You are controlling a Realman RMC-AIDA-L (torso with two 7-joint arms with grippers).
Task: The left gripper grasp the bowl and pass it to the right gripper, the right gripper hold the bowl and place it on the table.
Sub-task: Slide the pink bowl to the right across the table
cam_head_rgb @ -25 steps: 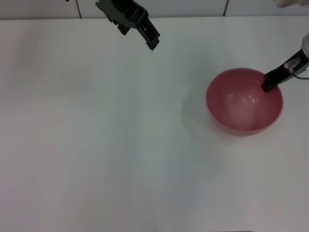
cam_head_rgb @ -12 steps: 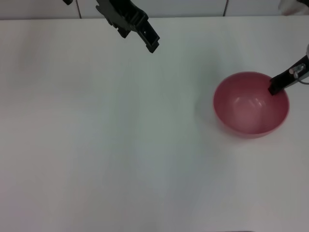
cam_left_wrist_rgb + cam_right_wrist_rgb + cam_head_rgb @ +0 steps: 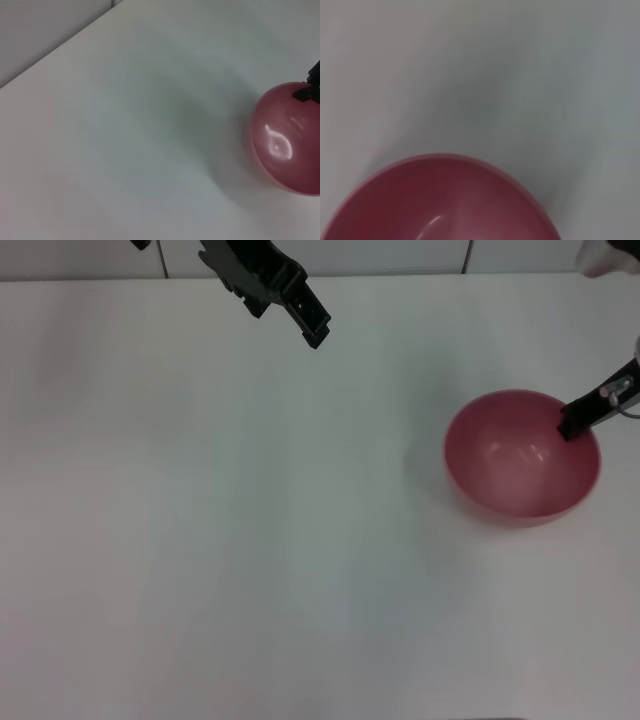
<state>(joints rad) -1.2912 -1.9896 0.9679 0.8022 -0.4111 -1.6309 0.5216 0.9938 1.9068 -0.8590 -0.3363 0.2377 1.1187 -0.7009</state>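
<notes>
Pink bowl [image 3: 521,471] sits upright on the table [image 3: 250,540], my right side. My right gripper [image 3: 572,424] pinches its far rim. Left gripper [image 3: 312,325] hangs far back, well apart, jaws parted.

Three cameras, all sharing one landmark: the pink bowl [image 3: 522,472].

The head view looks forward and down from high above the white counter [image 3: 250,540], taking in a wide stretch of it, with the bowl small at the robot's right. The left wrist view faces the bowl [image 3: 287,145] slantwise from well away, across bare counter [image 3: 125,125] to a far edge. The right wrist view hangs just over the bowl [image 3: 445,205], so near that only its rim and counter [image 3: 520,75] beyond fit.
</notes>
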